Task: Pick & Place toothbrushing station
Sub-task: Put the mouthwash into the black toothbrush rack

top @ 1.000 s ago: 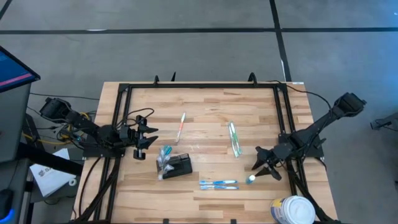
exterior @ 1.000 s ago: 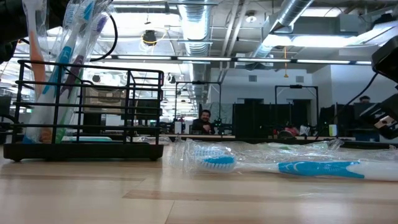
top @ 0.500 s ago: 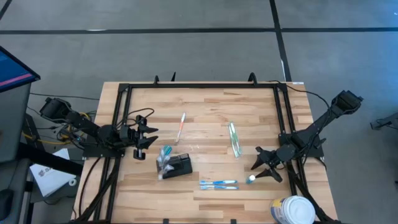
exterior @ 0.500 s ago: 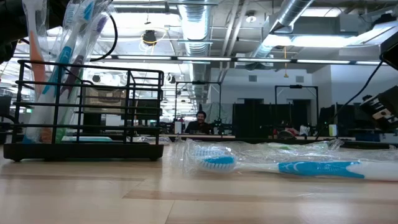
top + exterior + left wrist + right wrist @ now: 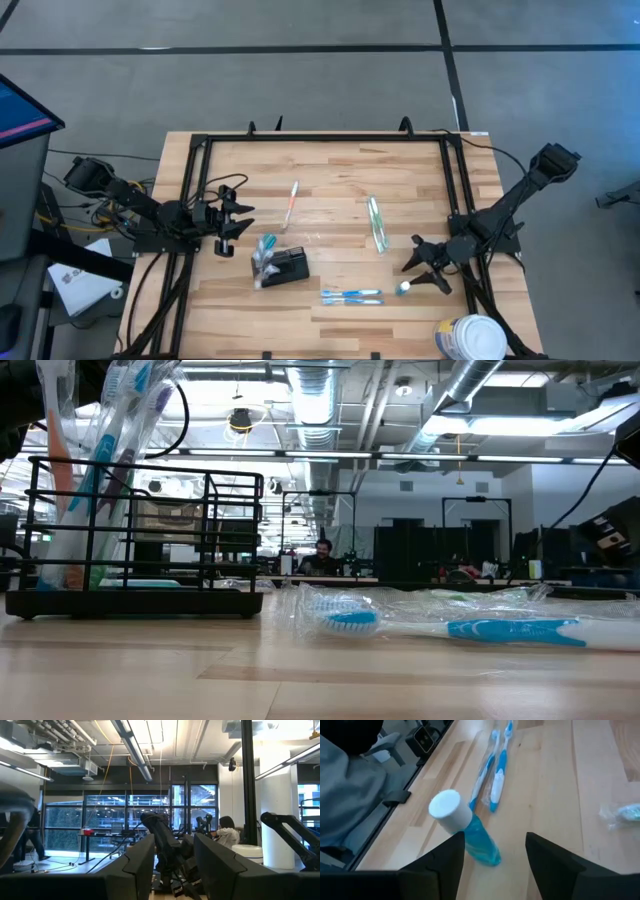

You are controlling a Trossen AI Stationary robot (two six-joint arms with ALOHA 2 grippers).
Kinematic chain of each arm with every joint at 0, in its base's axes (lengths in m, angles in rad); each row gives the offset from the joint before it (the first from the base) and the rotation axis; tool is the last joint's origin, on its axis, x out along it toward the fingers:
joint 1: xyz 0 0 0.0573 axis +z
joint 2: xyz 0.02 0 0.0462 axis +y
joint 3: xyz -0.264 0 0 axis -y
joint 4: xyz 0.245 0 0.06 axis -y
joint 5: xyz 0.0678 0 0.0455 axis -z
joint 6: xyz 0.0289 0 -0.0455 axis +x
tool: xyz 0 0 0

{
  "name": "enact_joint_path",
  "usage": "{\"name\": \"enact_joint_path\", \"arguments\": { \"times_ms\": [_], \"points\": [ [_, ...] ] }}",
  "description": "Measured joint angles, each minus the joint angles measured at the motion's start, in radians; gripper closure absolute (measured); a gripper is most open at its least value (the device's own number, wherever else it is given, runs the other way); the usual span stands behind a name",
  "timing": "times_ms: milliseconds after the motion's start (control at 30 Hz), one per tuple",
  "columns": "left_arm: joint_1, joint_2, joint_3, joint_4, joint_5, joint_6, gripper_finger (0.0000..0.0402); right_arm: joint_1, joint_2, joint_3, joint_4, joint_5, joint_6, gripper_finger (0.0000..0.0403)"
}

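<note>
Two dark fingers (image 5: pixel 445 865) of my right gripper (image 5: pixel 421 271) stand spread wide with nothing between them, hanging just above a small blue tube with a white cap (image 5: pixel 464 834) that stands upright on the table (image 5: pixel 330 175); from overhead that tube is only a speck beside the gripper, so I cannot read any print on it. A pair of wrapped blue toothbrushes (image 5: pixel 351 296) lies just past the tube, toward the middle. My left gripper (image 5: pixel 237 221) waits at the table's left edge, fingers parted and holding nothing; its wrist camera looks out into the room, so it tells me little about the tabletop. The toothbrushing station (image 5: pixel 287 267), a black holder, sits near the front centre of the table, between the two grippers and nearer the left one, with several toothbrushes (image 5: pixel 110 430) standing in its wire end; how many I cannot count. In the low camera their tops are cut off. Farther back lie a loose orange-and-white toothbrush (image 5: pixel 291 204) and a wrapped green one (image 5: pixel 377 223). At the front right corner a white round tub (image 5: pixel 470 338) is partly cut off.
</note>
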State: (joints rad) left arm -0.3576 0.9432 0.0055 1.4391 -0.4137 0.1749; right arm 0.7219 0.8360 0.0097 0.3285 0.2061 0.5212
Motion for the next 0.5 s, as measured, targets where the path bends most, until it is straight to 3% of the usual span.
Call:
{"name": "enact_joint_path", "arguments": {
  "times_ms": [500],
  "points": [
    [0.000, 0.000, 0.000, 0.000, 0.000, 0.000, 0.0270, 0.005, 0.168, 0.000, 0.133, 0.005, -0.024, 0.0173]
  ]
}}
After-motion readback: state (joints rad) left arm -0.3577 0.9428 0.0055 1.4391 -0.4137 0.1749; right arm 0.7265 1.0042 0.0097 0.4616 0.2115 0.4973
